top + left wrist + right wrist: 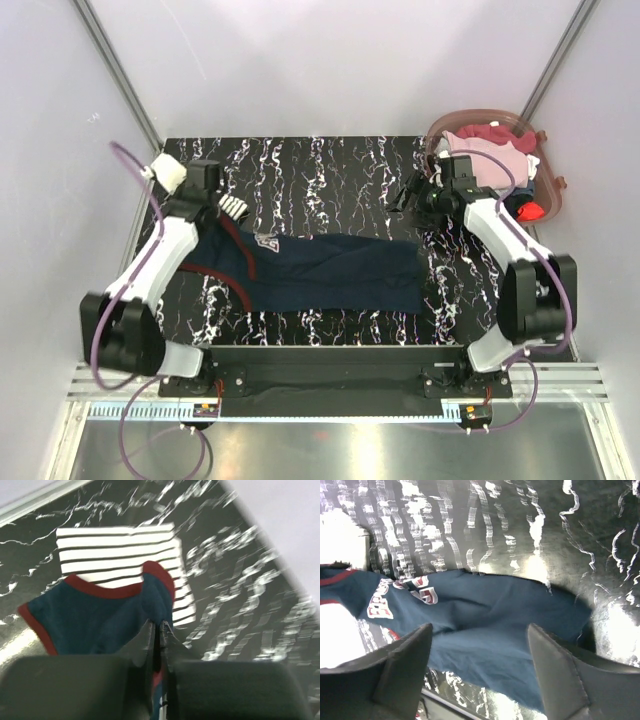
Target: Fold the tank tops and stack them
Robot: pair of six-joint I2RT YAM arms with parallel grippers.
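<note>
Roughly halfway: 1 of 2, the striped tank top [117, 550], lies folded at the far left of the bench [330, 165], while the navy tank top [330, 272] (seemingly halved lengthwise) stretches mid-bench, its strap clamped in the left jaws, right jaws apart near its hem.

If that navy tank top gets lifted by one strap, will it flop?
Probably floppy: the navy tank top lies flat and creased, bunching where the left claw pinches its red-trimmed edge. The rest would likely hang and drag. It looks thin, so probably light.
</note>
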